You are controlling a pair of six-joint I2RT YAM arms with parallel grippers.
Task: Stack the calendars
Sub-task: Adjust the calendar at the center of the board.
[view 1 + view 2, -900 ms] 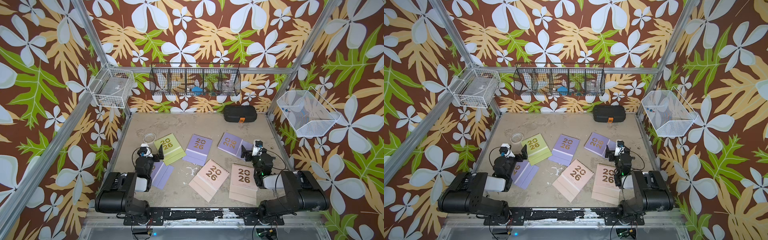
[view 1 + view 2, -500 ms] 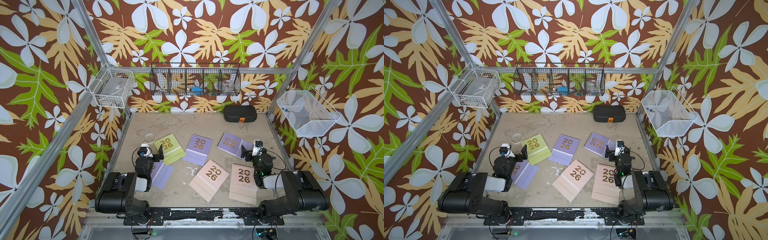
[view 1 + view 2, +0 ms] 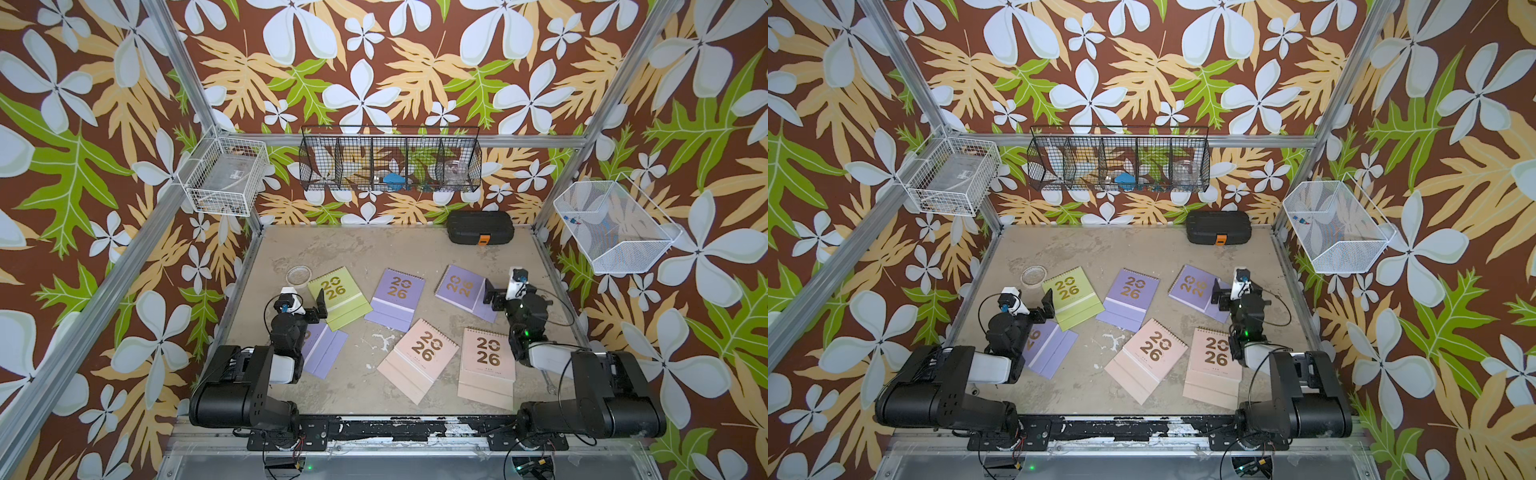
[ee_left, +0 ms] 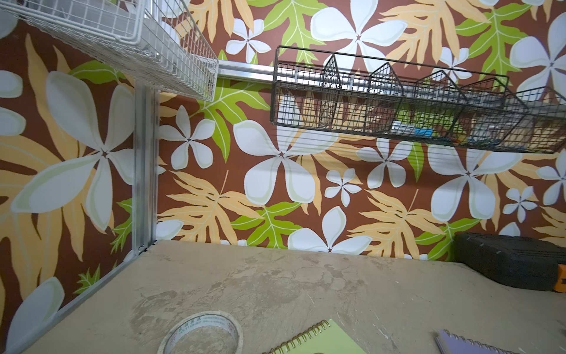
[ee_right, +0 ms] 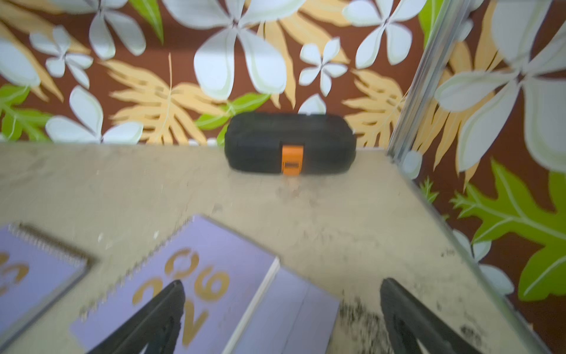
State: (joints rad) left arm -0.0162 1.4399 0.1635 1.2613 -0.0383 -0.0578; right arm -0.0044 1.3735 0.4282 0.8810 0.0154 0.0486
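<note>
Six calendars lie flat and apart on the table in both top views: a lime green one [image 3: 340, 298], lilac ones at the middle [image 3: 397, 299], right [image 3: 461, 287] and front left [image 3: 322, 348], and two pale pink ones [image 3: 419, 359] [image 3: 488, 365] in front. My left gripper [image 3: 311, 309] hovers open by the green calendar's left edge, above the front-left lilac one; its fingers stay out of the left wrist view, where the green calendar's spiral corner [image 4: 318, 337] shows. My right gripper [image 5: 283, 282] is open and empty, straddling the right lilac calendar's [image 5: 196, 275] near end.
A black case with an orange latch [image 3: 480, 227] sits against the back wall. A clear tape roll [image 3: 299, 274] lies behind the green calendar. Wire baskets hang on the left [image 3: 226, 178], back [image 3: 390, 164] and right [image 3: 615, 226] walls.
The right gripper has edged slightly toward the back wall, and its wrist view is blurred. The left arm and the calendars have not moved.
</note>
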